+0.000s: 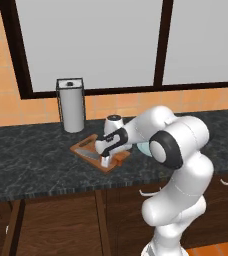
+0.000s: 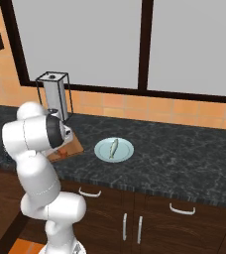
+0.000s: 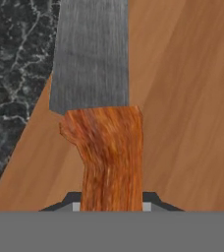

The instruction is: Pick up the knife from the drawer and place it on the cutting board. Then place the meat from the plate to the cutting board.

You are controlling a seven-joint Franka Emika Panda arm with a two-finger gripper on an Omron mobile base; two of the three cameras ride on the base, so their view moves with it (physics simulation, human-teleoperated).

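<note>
Knife [image 3: 101, 123]: handle between gripper [image 3: 111, 204] fingers, apparently clamped, blade over board [image 3: 182, 98]. Step: placing knife. Next: release, then fetch meat [image 2: 113, 148] beside board.

The meat [image 2: 113, 148] is seen lying on the plate [image 2: 125, 154], right of the board [image 2: 74, 144], which is partly hidden by the arm.

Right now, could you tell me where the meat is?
The meat lies on the plate in the right base view, right of the cutting board.
</note>
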